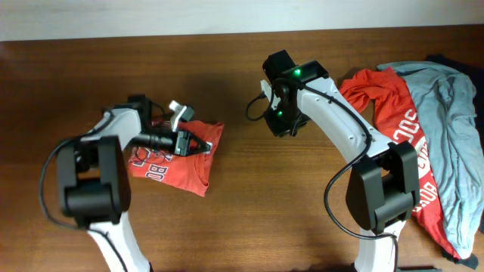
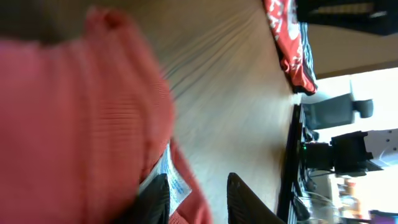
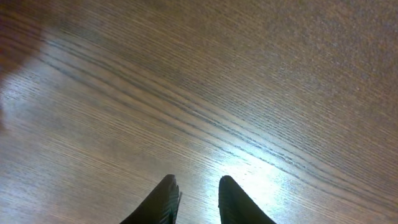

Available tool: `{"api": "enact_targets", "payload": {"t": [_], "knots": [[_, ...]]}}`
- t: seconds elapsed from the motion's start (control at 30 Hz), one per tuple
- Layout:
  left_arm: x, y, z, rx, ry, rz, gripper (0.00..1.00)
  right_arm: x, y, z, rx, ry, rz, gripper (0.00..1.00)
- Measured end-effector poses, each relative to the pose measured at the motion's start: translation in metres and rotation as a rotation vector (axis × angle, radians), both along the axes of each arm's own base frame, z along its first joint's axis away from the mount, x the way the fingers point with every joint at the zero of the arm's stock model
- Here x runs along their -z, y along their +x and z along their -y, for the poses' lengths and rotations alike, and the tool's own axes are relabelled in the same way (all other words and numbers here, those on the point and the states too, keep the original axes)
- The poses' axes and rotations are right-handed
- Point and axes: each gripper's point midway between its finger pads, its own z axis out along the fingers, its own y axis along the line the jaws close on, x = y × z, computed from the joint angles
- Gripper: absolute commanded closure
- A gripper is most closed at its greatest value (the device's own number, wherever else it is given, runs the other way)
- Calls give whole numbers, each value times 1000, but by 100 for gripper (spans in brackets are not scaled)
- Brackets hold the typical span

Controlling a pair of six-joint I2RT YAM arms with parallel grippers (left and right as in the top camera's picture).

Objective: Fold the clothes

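- your worktop is dark brown wood with a clear grain; under the right wrist camera a bright sheen lies across it.
- the orange-red t-shirt lies in a folded bundle on the left part of the worktop, white lettering facing up.
- your left gripper sits at the bundle's upper right corner, jaws part open just above it; red cloth and a white label lie below the fingers.
- your right gripper hovers over bare wood near the middle, jaws only a little apart, holding nothing.
- at the right edge a red shirt with white letters lies in a loose heap, and a grey-blue shirt is draped over it.
- past the worktop's edge the left wrist view shows a dark office chair, dark equipment and a brightly lit room.
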Motion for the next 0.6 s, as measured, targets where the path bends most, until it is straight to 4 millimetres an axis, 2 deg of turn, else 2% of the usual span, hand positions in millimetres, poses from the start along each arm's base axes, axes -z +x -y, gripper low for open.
{"api": "enact_targets", "payload": {"t": [0.03, 0.1, 0.3, 0.53, 0.6], "knots": [[11, -2, 1, -2, -11, -34, 69, 0, -1, 0, 0, -1, -3, 73], [18, -3, 2, -10, -46, -58, 68, 0, -1, 0, 0, -1, -4, 73], [14, 3, 1, -61, -195, -85, 64, 0, -4, 2, -1, -7, -17, 73], [11, 5, -2, -75, -217, -87, 62, 0, -5, 2, 0, -8, -20, 72], [10, 6, -5, -87, -227, -89, 57, 0, -5, 2, 0, -9, -20, 73]]}}
